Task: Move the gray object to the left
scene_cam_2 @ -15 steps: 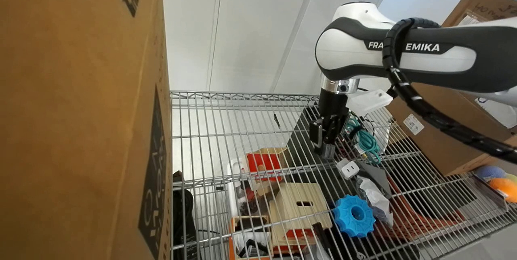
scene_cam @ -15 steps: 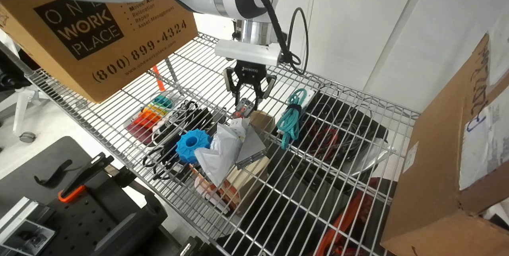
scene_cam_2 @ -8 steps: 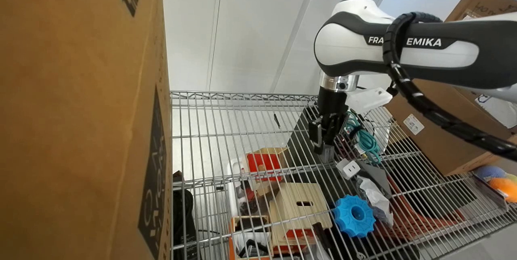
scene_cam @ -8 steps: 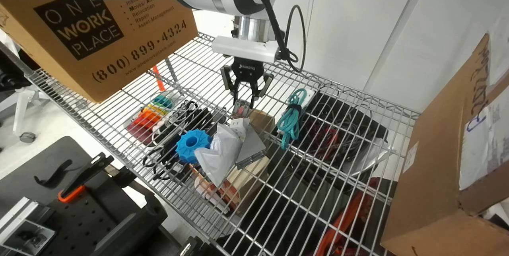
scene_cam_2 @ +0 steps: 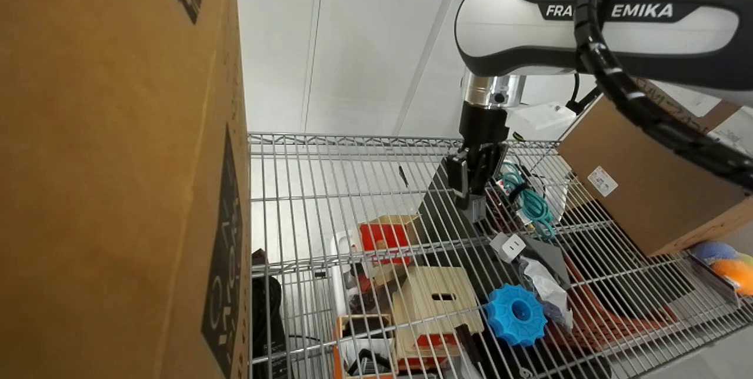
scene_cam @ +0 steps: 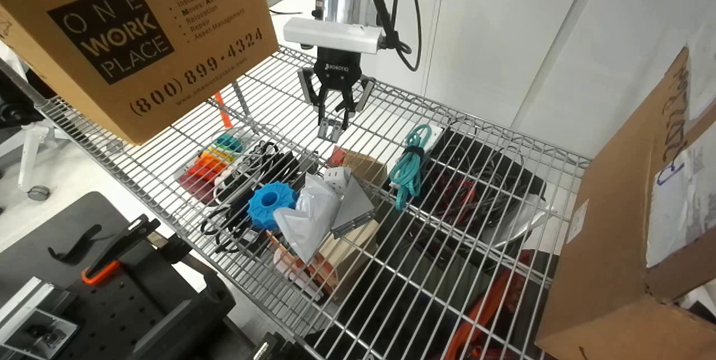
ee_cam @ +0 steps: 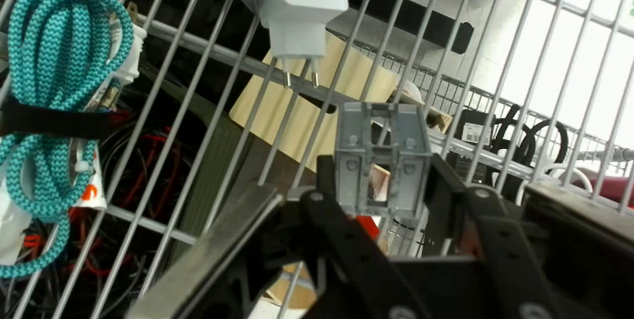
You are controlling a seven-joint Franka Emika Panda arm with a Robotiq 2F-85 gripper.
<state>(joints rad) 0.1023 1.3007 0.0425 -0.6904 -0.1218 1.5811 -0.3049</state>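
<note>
The gray object [ee_cam: 352, 183] is a small boxy plastic piece with an open slot through its middle. My gripper [ee_cam: 382, 176] is shut on it, with one dark finger [ee_cam: 325, 175] at each side. In both exterior views the gray object [scene_cam: 325, 129] [scene_cam_2: 479, 209] hangs from the fingertips of my gripper [scene_cam: 333, 120], above the wire shelf [scene_cam: 417, 270]. It is apart from the shelf and behind the white plug adapter in an exterior view. The finger pads are mostly hidden behind the object.
The white plug adapter [scene_cam: 337, 179], a flat gray plate [scene_cam: 353, 209], a white plastic bag [scene_cam: 310, 214] and a blue knobbed wheel [scene_cam: 263, 216] lie close together. A teal cable [scene_cam: 407, 173] lies beside them. Large cardboard boxes [scene_cam: 196, 64] [scene_cam: 604, 226] stand at both ends.
My gripper has risen with the gray object in it, and moved slightly left in an exterior view. The object has gone from low behind the adapter to higher above the shelf.
</note>
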